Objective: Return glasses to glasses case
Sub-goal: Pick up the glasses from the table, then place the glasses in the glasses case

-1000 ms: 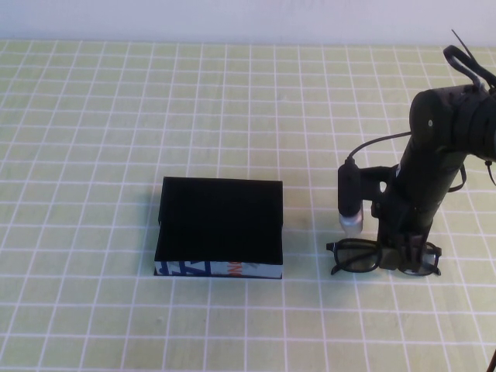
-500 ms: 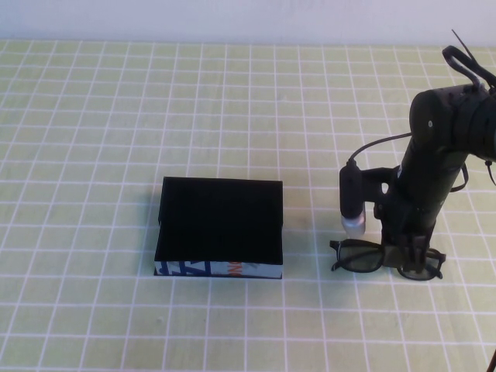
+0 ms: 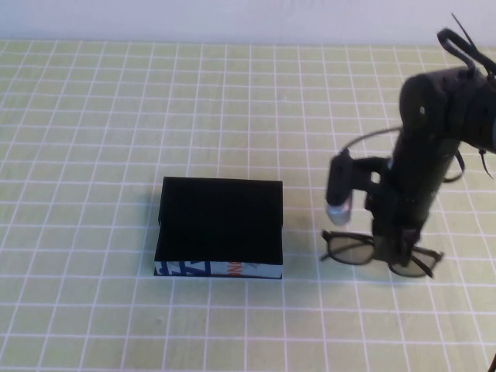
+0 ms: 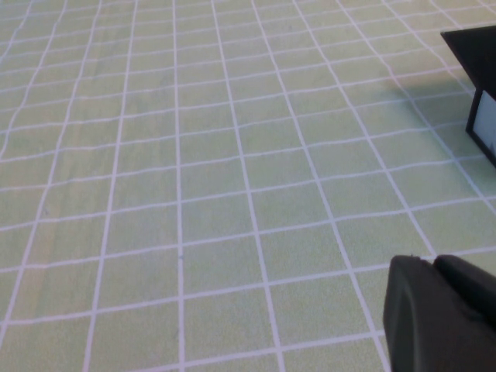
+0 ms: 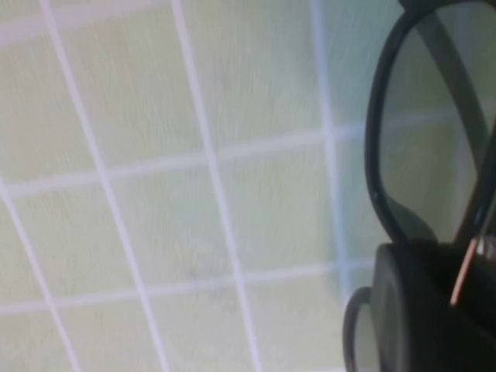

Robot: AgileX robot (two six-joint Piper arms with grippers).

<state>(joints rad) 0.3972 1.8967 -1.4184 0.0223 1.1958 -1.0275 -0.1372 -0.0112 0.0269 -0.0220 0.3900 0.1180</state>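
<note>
The black glasses hang in my right gripper, which is shut on the frame near its right lens, just above the table to the right of the case. In the right wrist view a lens shows beside my right gripper. The glasses case is a black box with a blue, white and orange front edge, at the table's middle; its top shows flat black. My left gripper shows only in the left wrist view, low over bare mat with its fingers together and empty; a corner of the case lies beyond it.
A green mat with a white grid covers the whole table. A white wall runs along the far edge. The right arm's cable loops above the glasses. A short gap of mat separates the case from the glasses.
My right gripper has moved a little left toward the case with the glasses in it and lifted them slightly; the glasses now tilt. The case has not moved.
</note>
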